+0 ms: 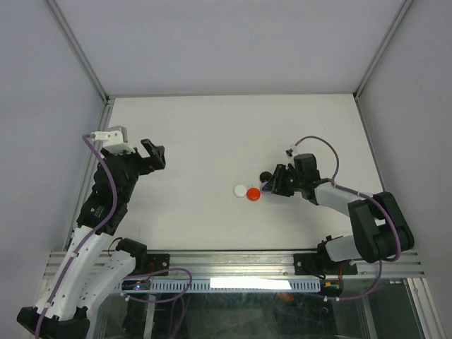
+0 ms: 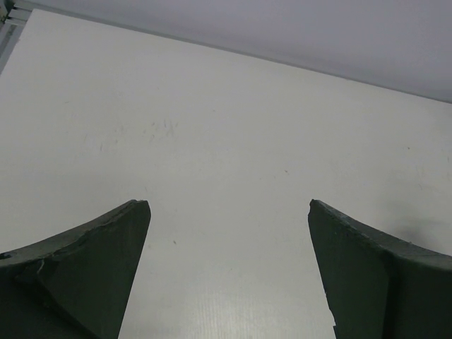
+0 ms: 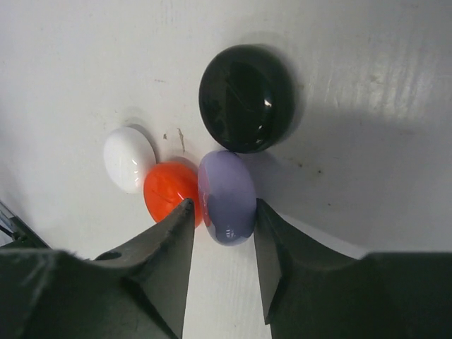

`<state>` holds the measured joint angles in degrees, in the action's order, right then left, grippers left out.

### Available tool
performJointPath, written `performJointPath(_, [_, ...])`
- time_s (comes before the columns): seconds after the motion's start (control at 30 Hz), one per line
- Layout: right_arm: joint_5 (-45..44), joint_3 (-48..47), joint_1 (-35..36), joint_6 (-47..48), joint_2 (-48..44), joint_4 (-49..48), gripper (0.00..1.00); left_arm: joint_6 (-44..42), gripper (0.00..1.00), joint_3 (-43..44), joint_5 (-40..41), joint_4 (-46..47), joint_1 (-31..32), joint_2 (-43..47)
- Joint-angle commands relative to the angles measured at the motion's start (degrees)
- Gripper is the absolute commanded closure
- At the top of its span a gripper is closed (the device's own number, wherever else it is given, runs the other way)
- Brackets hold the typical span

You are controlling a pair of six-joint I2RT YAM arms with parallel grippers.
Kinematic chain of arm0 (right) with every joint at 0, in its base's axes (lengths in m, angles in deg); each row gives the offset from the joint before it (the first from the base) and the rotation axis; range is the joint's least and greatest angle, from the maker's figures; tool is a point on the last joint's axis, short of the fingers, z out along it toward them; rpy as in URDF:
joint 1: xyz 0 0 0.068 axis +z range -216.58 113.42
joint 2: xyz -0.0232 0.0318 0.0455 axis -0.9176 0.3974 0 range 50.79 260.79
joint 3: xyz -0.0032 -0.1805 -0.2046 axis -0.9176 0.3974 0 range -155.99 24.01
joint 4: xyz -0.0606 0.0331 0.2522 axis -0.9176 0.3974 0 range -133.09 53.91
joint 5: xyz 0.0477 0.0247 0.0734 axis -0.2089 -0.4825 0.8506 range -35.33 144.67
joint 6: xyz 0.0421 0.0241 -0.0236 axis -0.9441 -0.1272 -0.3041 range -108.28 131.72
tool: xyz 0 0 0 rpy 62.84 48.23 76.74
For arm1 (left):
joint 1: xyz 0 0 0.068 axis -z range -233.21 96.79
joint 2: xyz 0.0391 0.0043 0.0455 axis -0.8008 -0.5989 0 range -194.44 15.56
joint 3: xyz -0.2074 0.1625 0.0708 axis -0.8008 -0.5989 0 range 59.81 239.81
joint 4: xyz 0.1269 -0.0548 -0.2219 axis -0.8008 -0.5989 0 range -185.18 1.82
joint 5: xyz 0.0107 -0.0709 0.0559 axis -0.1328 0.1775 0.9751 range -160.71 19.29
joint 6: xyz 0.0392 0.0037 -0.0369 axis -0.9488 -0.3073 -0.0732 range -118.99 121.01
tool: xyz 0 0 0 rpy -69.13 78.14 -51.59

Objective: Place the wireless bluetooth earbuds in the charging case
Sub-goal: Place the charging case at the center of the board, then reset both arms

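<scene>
L hand (image 2: 229, 212): released, jaws wide apart, nothing between them. Hangs over bare desk (image 1: 212, 127) at the far L, well apart from the cluster.
White case (image 3: 129, 159): leftmost of the cluster, lying flat, touching or just beside the red one.
Red case (image 3: 169, 191): next R. The L finger of the R hand is right against its edge.
Purple case (image 3: 227, 194): between the R hand's jaws. Looks tipped up on edge, not certain. Leans by red, just below black.
Black case (image 3: 246, 97): beyond purple, dome up, lid down.
R hand (image 3: 222, 212): low at the cluster, jaws close on either side of purple. Can't tell if pinching or just slack around it.
Earbuds: not seen in any view. No bud on the desk, and can't tell if any sit inside the shut cases.
Handling (est.): cases are glossy hard domes, prob. light and stiff, and slippery, so they'd squirt out of a pinch on the curve. Take across the rim at its widest, jaws square and grip gentle. Buds would be tiny, best held by the stem.
Risk (est.): the crowded cluster means a nudge to red or black is likely.
</scene>
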<state>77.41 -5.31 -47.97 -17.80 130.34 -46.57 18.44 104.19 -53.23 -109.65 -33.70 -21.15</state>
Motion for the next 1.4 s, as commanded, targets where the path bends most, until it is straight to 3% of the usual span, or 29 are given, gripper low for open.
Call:
performJointPath(0.0, [-3.14,-0.81,-0.24,-0.38,-2.01,0.88,0.56,1.02,0.01,-0.14,-6.0,2.44,-1.37,1.2])
performJointPath(0.3, [-15.33,-1.9,-0.24,2.88,-17.49,15.0,0.28,4.26,0.01,-2.63,-4.15,2.51,-1.38,8.73])
performJointPath(0.37, [-18.9,-2.75,-0.23,2.59,-22.13,19.43,0.03,4.38,0.01,-3.18,-4.2,2.11,-1.41,11.28])
performJointPath(0.4, [-20.63,-3.57,-0.22,2.28,-24.6,22.54,0.01,4.32,0.01,-3.67,-4.25,2.06,-1.36,12.62])
performJointPath(0.6, [-30.11,-7.02,-0.2,4.28,-37.95,32.85,0.01,5.33,0.01,-6.26,-3.9,2.07,-1.4,19.83])
performJointPath(0.9, [-31.66,-8.54,-0.24,5.76,-58.77,34.63,0.0,4.84,0.01,-8.13,-5.8,1.59,-1.39,21.97])
performJointPath(1.1, [-35.84,-10.62,-0.24,8.4,-63.8,36.44,0.01,4.18,0.01,-8.51,-7.84,1.61,-1.55,21.26])
performJointPath(1.37, [-36.48,-9.79,-0.24,8.57,-63.32,35.96,0.01,3.56,0.01,-8.35,-10.41,1.59,-2.0,19.58])
